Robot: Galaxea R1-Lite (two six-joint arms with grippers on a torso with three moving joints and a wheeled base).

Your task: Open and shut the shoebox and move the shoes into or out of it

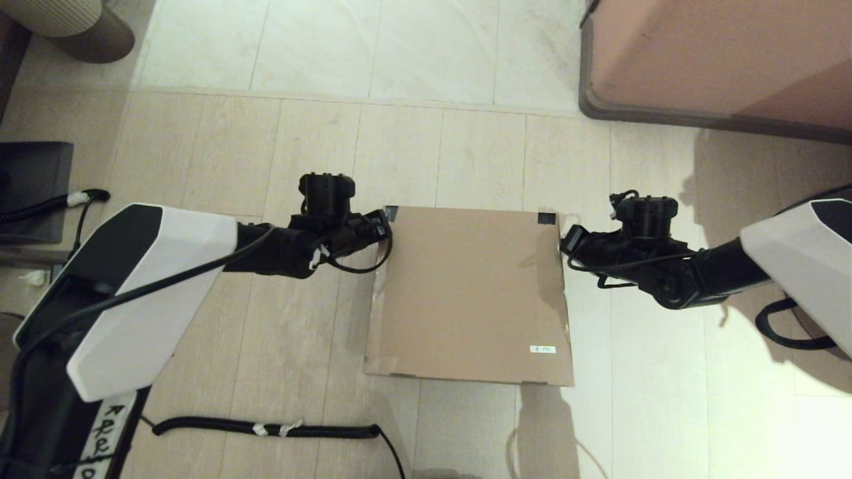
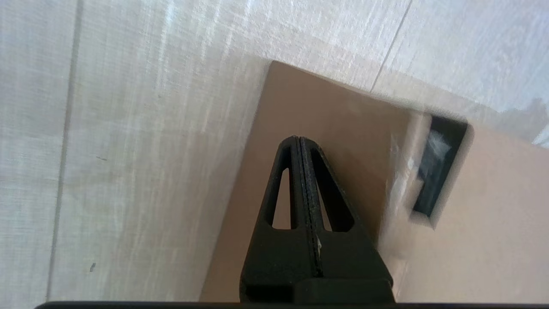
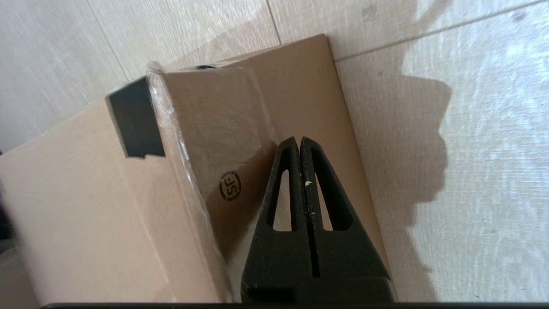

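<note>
Nearest my head camera are my two white forearm shells, left and right, reaching inward over the floor [image 1: 200, 319]. Between them sits the shoebox [image 1: 469, 293], the largest task item in view: lid down flat, its far lid corners marked by dark tape [image 1: 546, 217], a small white label [image 1: 542, 348] near its near right corner. No shoes are visible anywhere on the floor; I judge they are either inside the closed box or out of frame.

I hold the left gripper [image 2: 300, 141] against the box's left side, near the far left corner, with its fingers pressed together on nothing. I hold the right gripper [image 3: 299, 141] against the box's right side, near the far right corner, fingers likewise pressed together and empty. Whether either tip actually touches the cardboard, I cannot tell.

Key relation for the next move: the box lies directly inboard of both grippers, each arm about equally near its own side wall. The taped corners are at the far edge, so I judge the lid hinges along the near edge and must be raised from the far edge. Both tips are therefore placed close to the lifting corners, one on each side.

Beyond the box stands a pinkish furniture block [image 1: 719, 60] at the far right.
</note>
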